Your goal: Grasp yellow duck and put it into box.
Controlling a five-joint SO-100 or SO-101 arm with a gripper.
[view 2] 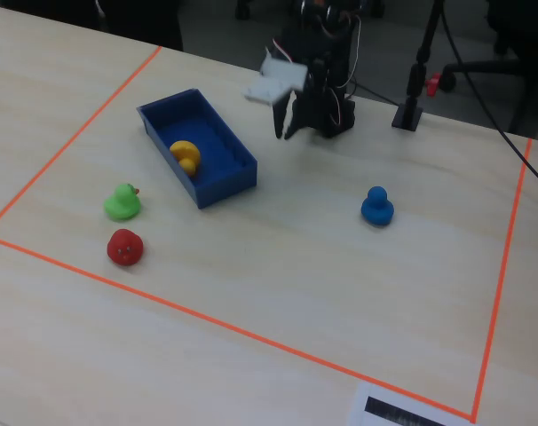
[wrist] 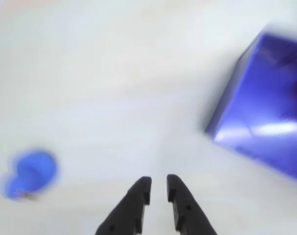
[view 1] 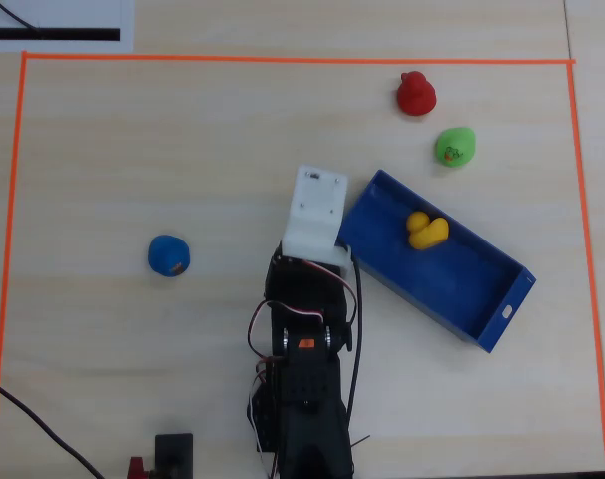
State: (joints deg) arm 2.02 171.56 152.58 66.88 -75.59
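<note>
The yellow duck (view 1: pixel 426 231) sits inside the box (view 1: pixel 482 289), on the floor of the end nearest the arm, w/ blue floor showing on all sides in the overhead view. It looks tipped rather than upright, but which way the beak points can't be told at this res. In the fixed view the duck (view 2: pixel 185 157) is about mid-length of the box (view 2: pixel 229 177).

Box long axis runs diagonal in the overhead view, from upper left by the arm to lower right; the white slot (view 1: pixel 506 313) is in the end wall farthest from the arm.

Gripper (wrist: pixel 158 191) is off the box, just beside its near corner, empty. In the wrist view the fingers (wrist: pixel 138 196) are black, nearly together w/ a thin gap between the tips, holding nothing, above bare table (wrist: pixel 114 88). The gripper (view 2: pixel 285 131) hangs clear of the box's end in the fixed view.

Rel. to the box in the overhead view: green duck (view 1: pixel 455 147) just beyond its upper long side, red duck (view 1: pixel 416 94) a bit further the same way, blue duck (view 1: pixel 169 255) well apart on the far side of the arm. All are within the orange tape border (view 1: pixel 283 59).
</note>
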